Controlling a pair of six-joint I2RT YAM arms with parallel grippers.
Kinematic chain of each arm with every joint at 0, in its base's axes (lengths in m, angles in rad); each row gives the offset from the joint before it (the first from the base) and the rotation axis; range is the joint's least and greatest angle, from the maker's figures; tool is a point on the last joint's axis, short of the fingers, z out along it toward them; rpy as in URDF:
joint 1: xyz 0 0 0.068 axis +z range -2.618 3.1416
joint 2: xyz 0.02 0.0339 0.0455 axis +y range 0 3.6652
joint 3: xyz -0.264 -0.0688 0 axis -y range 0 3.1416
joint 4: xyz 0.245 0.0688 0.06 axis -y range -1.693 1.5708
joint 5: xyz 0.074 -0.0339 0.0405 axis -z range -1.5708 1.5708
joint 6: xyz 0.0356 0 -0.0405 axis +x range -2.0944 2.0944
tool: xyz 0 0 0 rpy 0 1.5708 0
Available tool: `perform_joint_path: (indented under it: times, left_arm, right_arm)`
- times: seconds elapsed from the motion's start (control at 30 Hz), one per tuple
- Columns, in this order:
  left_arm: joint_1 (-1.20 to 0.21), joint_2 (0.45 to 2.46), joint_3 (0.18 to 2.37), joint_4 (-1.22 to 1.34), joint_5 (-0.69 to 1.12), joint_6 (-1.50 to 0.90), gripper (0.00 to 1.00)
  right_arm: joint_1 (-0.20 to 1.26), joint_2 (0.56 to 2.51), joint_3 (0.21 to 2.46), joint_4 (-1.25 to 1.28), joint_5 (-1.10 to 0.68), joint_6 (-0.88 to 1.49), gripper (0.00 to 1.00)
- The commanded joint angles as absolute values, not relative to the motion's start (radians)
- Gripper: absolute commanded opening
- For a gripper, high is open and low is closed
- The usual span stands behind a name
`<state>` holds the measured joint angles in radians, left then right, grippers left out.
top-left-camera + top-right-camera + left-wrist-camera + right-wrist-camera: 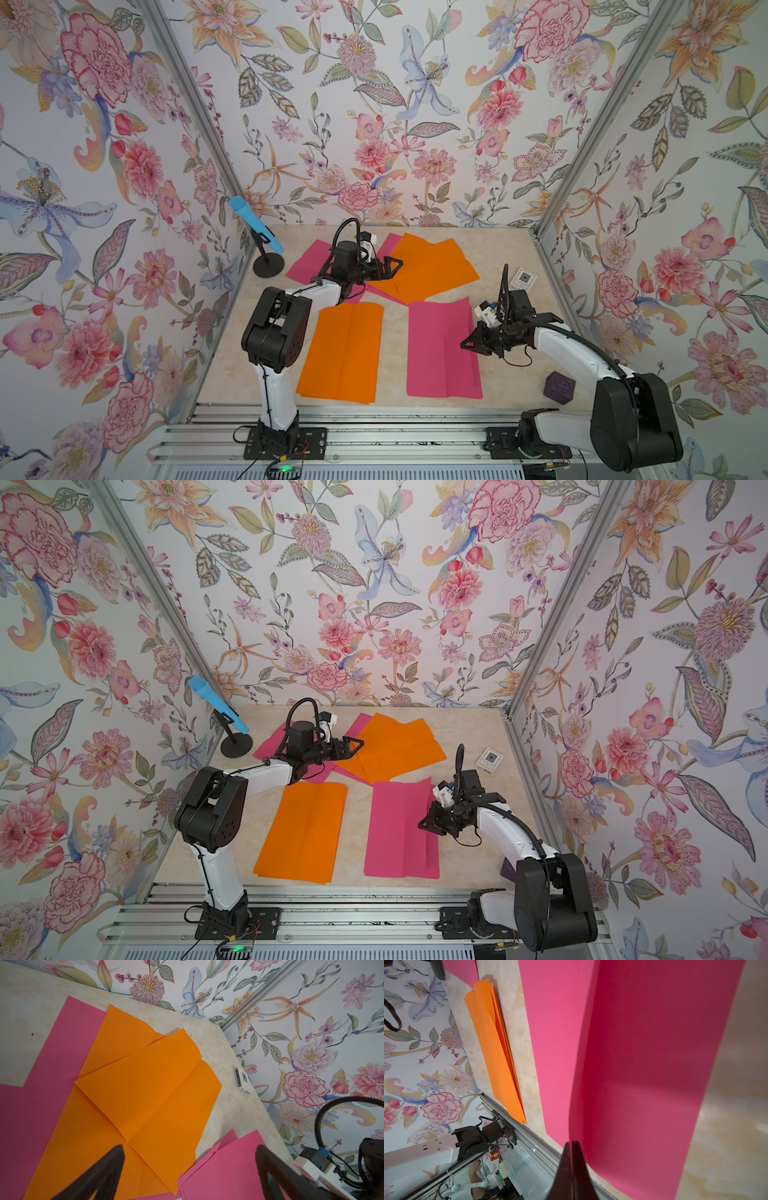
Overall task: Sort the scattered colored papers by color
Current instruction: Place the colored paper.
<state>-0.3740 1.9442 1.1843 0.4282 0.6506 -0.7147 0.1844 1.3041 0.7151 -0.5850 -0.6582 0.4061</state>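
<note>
L gripper hangs over the far orange sheets, centre of frame in both top views. Jaws are spread wide w/ nothing btwn them. In the L wrist view its fingers stand apart, w/ orange paper below. The far pink sheets lie partly under that orange pile, poking out left & at the back.

R gripper is right of centre, at the right edge of the near pink stack. Jaws are closed, pinching the top pink sheet, which curves up off the stack in the R wrist view.

The near orange stack lies flat, lower centre, just left of the pink one, w/ a strip of bare table btwn them.

The white card, right of centre, has a dark printed square; its small text is too tiny to read. The purple cube, lower right, has an embossed ring mark, no legible lettering. The blue tube sits on a black stand, left of centre.
</note>
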Motion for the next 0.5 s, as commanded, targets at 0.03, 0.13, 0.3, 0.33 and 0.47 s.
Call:
perform_joint_path:
  times: [0.03, 0.13, 0.3, 0.33, 0.47]
  left_arm:
    - [-0.387, 1.907, 1.162, 0.436, 0.673, -0.697, 1.00]
    - [-0.387, 1.904, 1.163, 0.424, 0.678, -0.687, 1.00]
    - [-0.387, 1.896, 1.163, 0.410, 0.679, -0.672, 1.00]
    - [-0.386, 1.896, 1.163, 0.410, 0.680, -0.672, 1.00]
    - [-0.387, 1.892, 1.162, 0.401, 0.678, -0.669, 1.00]
  right_arm:
    - [0.204, 1.322, 0.761, -0.624, -0.576, 0.367, 0.00]
    - [0.201, 1.333, 0.769, -0.640, -0.546, 0.354, 0.00]
    - [0.196, 1.355, 0.767, -0.641, -0.523, 0.350, 0.07]
    - [0.196, 1.360, 0.767, -0.639, -0.519, 0.349, 0.10]
    - [0.193, 1.362, 0.765, -0.641, -0.473, 0.359, 0.36]
